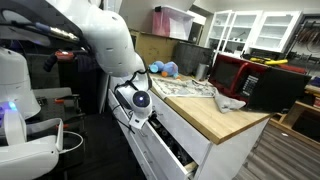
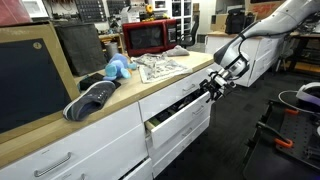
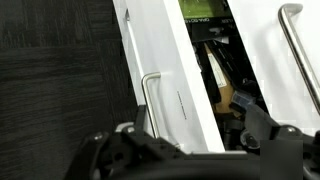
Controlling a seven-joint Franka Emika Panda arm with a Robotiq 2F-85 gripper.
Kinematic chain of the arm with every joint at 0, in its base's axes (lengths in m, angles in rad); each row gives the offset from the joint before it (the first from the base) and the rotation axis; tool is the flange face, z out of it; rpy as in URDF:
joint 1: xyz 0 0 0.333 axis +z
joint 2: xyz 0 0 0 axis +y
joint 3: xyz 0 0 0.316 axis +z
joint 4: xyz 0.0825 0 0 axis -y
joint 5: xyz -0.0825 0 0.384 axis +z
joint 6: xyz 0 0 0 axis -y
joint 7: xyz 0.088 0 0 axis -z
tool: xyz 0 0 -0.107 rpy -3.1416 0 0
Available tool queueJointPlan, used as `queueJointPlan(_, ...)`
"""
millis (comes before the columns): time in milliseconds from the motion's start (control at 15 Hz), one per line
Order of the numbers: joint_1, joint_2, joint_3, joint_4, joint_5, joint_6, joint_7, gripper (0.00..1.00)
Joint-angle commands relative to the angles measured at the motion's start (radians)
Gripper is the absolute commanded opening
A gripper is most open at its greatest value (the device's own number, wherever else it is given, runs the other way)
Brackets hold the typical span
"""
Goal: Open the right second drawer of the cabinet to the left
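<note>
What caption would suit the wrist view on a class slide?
Gripper at the silver bar handle of a partly open white drawer, jumbled items visible inside.

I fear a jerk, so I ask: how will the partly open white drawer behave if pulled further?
The drawer probably slides straight, since it sits level in the cabinet. It may feel heavy: dark tools lie inside and could shift. The thin bar handle looks smooth, perhaps slippery.

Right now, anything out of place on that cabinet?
A dark shoe lies on top of the cabinet beside a blue plush toy, odd for a counter. The drawer stands partly open with the gripper at its front.
</note>
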Motion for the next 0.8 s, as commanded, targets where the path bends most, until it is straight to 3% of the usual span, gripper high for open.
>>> queueJointPlan(0,0.091,0.016,-0.012,0.027,0.058,0.089,-0.003,1.0)
queueJointPlan(400,0.229,0.132,-0.026,0.123,0.03,0.293,0.048,1.0)
queueJointPlan(533,0.29,0.145,-0.063,0.158,0.03,0.325,0.073,1.0)
queueJointPlan(733,0.408,0.106,-0.17,0.185,0.066,0.299,0.116,1.0)
